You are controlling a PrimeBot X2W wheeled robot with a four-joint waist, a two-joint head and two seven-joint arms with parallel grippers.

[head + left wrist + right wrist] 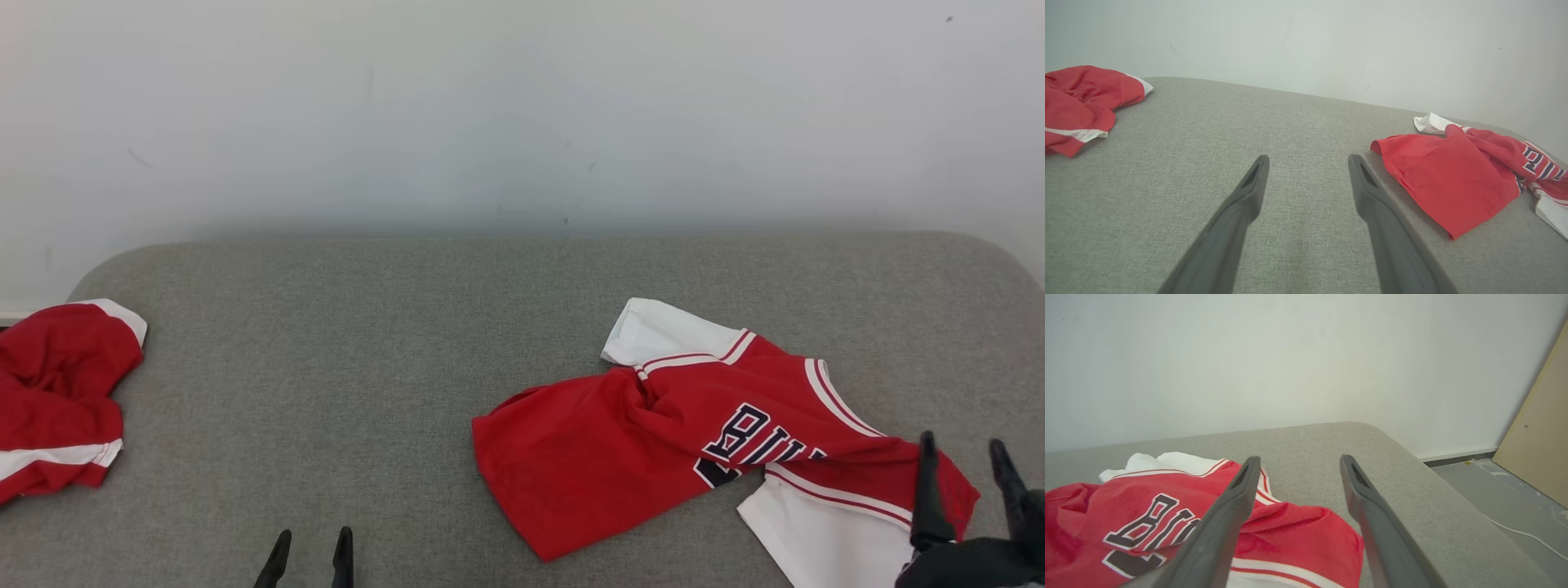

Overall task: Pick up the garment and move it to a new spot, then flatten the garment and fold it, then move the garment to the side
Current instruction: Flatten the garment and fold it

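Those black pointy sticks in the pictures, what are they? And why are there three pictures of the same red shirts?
The sticks are a robot's fingers. Each of its two arms ends in a hand with two long dark fingers. One picture comes from a camera on its head, looking down at a grey cushion. There the left hand is at the bottom and the right hand is at the lower right. The other two pictures come from cameras on its wrists, looking along the fingers. A crumpled red and white shirt with dark letters lies near the right hand. Another red garment lies bunched at the left edge. Both hands are open and hold nothing.
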